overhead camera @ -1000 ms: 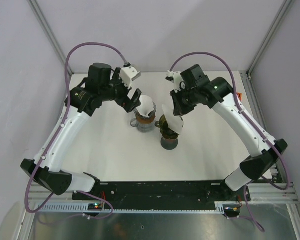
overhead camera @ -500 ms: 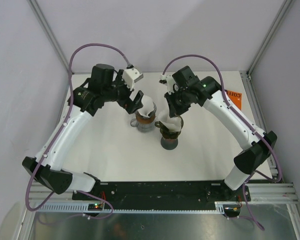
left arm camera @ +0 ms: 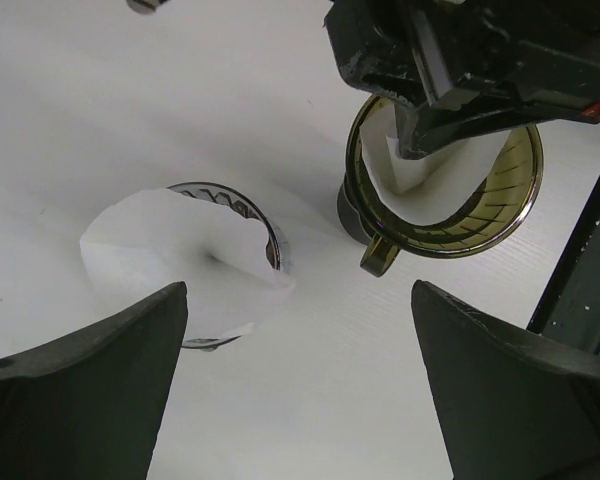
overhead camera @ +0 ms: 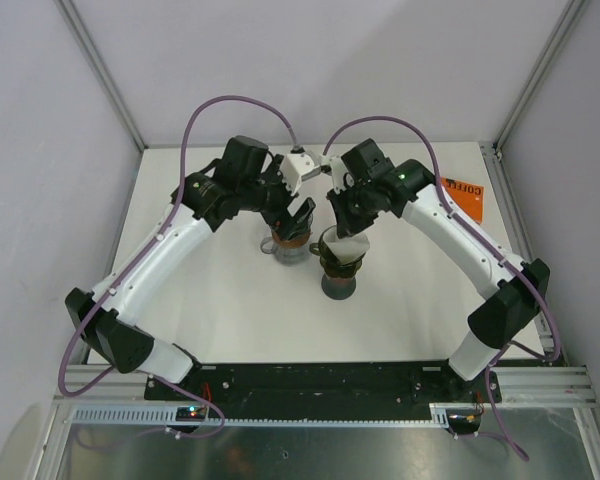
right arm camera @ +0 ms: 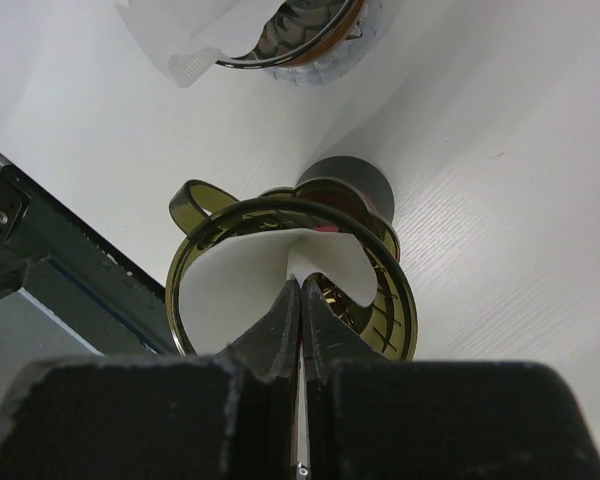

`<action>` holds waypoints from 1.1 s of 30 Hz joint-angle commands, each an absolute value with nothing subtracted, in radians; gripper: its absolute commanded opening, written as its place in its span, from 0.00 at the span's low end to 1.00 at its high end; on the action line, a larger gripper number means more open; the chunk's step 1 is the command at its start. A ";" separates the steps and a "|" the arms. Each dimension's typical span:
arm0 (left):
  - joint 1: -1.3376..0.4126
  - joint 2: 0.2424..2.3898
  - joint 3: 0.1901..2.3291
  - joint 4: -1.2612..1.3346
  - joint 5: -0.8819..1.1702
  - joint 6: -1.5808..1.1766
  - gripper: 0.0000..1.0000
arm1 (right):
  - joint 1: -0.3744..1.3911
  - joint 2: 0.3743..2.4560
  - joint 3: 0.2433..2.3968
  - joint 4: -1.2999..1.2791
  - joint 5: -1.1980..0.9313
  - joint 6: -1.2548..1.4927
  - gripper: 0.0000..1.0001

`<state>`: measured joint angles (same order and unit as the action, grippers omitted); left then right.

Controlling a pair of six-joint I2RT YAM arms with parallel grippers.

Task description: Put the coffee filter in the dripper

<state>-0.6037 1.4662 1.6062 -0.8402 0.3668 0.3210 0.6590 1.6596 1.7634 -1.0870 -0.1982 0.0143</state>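
The white coffee filter (right arm camera: pixel 230 290) sits partly inside the amber dripper (right arm camera: pixel 404 300), which stands on a dark base mid-table. My right gripper (right arm camera: pixel 300 292) is shut, pinching the filter's upper edge over the dripper's mouth. From above, the filter (overhead camera: pixel 348 246) shows in the dripper (overhead camera: pixel 337 272) under the right gripper (overhead camera: pixel 352 228). The left wrist view also shows the dripper (left arm camera: pixel 510 190), its filter (left arm camera: pixel 430 175) and the black right gripper above them. My left gripper (left arm camera: pixel 300 400) is open and holds nothing; it hovers (overhead camera: pixel 298 215) beside the glass holder.
A glass holder (overhead camera: pixel 283 247) with spare white filters (left arm camera: pixel 170 250) stands just left of the dripper, close to both grippers. An orange card (overhead camera: pixel 467 193) lies at the table's far right. Metal frame posts rise at the back corners.
The left arm has swung right, bringing its open gripper over the glass holder. The right gripper has shifted slightly left and down, setting the filter deeper into the dripper.
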 commanded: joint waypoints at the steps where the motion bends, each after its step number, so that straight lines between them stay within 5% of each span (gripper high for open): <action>1: -0.613 1.465 1.622 -0.829 0.379 0.304 0.96 | 0.660 1.606 1.747 -1.016 -0.197 0.011 0.00; 5: -0.616 1.464 1.619 -0.829 0.377 0.307 0.96 | 0.658 1.590 1.752 -1.006 -0.170 0.012 0.06; 12: -0.616 1.456 1.620 -0.829 0.373 0.321 0.97 | 0.649 1.540 1.786 -0.972 -0.154 0.006 0.38; 22: -0.617 1.449 1.618 -0.829 0.363 0.335 0.98 | 0.640 1.513 1.847 -0.974 -0.126 -0.021 0.57; 26: -0.617 1.442 1.618 -0.830 0.346 0.339 0.98 | 0.664 1.490 1.861 -0.954 -0.111 -0.039 0.48; 33: -0.616 1.432 1.613 -0.829 0.304 0.350 0.99 | 0.636 1.427 1.760 -0.898 -0.115 -0.030 0.03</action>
